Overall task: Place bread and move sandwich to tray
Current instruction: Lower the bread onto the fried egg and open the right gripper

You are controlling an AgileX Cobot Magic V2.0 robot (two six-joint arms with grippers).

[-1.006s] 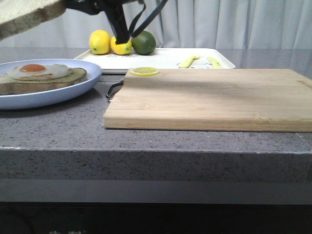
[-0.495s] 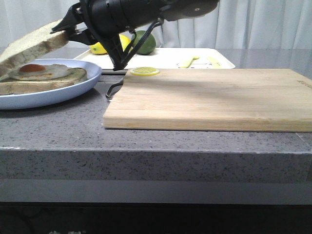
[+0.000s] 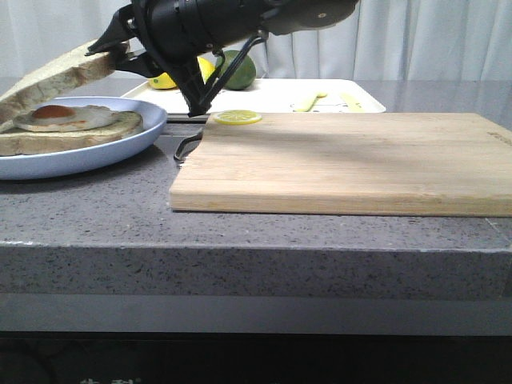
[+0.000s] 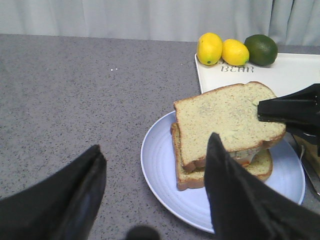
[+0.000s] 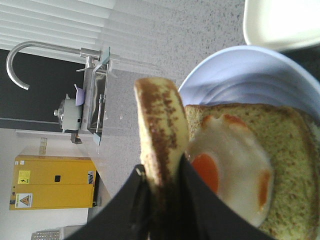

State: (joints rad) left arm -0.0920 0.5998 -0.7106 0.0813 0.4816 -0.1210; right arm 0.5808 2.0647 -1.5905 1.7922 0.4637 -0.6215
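Observation:
My right gripper (image 3: 122, 50) is shut on one edge of the plain bread slice (image 3: 56, 74), also seen in the left wrist view (image 4: 227, 117) and right wrist view (image 5: 160, 125). It holds the slice tilted just above the egg-topped slice (image 3: 72, 122) on the pale blue plate (image 3: 104, 150). The slice's far end is low over the egg. The fried egg (image 5: 235, 170) shows under the bread. My left gripper (image 4: 152, 170) is open and empty, near the plate's (image 4: 160, 165) side. The white tray (image 3: 280, 96) lies behind the plate.
A light wooden cutting board (image 3: 352, 160) with a lemon slice (image 3: 237, 117) lies right of the plate. Two lemons (image 4: 222, 49) and a lime (image 4: 260, 49) sit at the tray's far left corner. Yellow utensils (image 3: 324, 100) lie on the tray.
My right gripper has come down from above with the bread and brought it low over the egg. In the last half second it has barely moved.

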